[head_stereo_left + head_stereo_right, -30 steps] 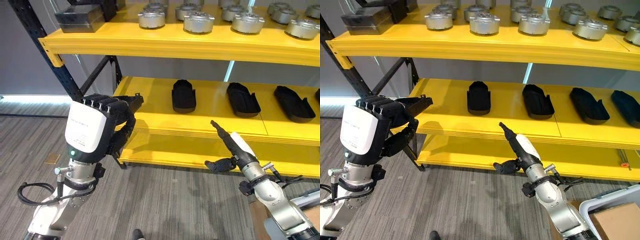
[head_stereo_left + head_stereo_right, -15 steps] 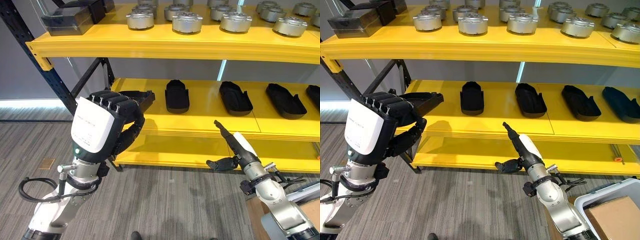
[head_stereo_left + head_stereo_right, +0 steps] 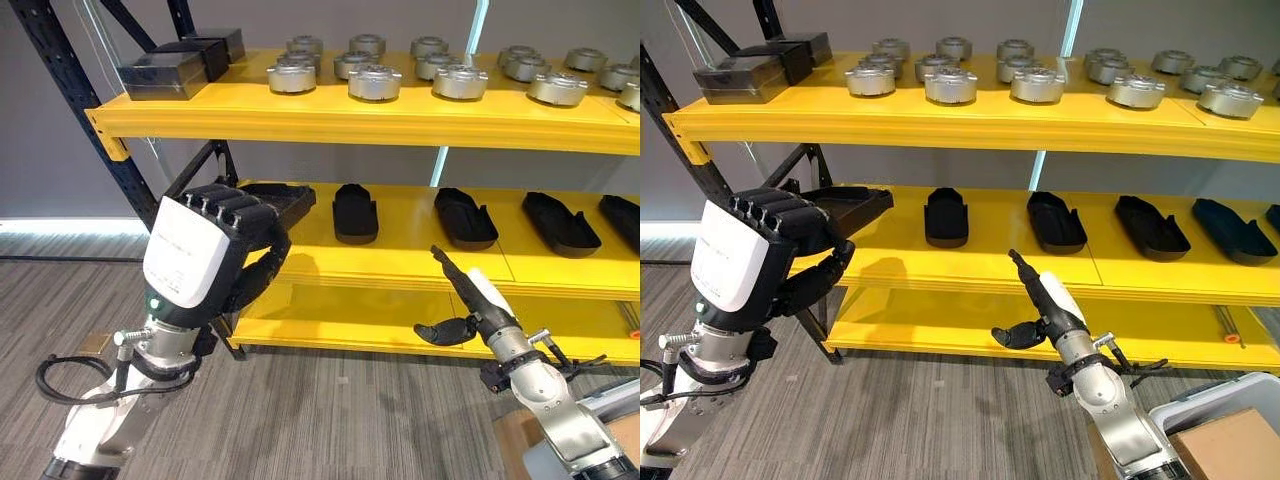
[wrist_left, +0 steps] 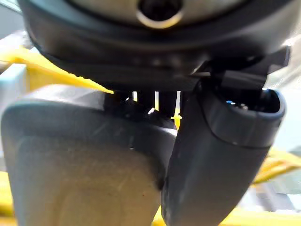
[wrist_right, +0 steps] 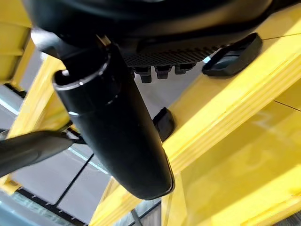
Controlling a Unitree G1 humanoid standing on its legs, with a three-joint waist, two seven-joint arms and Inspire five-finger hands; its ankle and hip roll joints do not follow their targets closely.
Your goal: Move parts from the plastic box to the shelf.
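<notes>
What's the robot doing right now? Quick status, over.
Left hand shut on black part, at middle shelf. Right hand open, empty. Nothing in the way.

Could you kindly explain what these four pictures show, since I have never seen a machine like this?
This is a humanoid robot facing a yellow shelf. Two pictures come from cameras in its head, side by side; the other two come from cameras on its wrists, very close to each hand.

The left hand has its fingers curled around a black part, held at the left end of the middle shelf board. The right hand is open, its fingers straight, and holds nothing.

On the middle board lie more black parts in a row. The top board carries round metal pieces and dark blocks. A plastic box shows at the lower right.
</notes>
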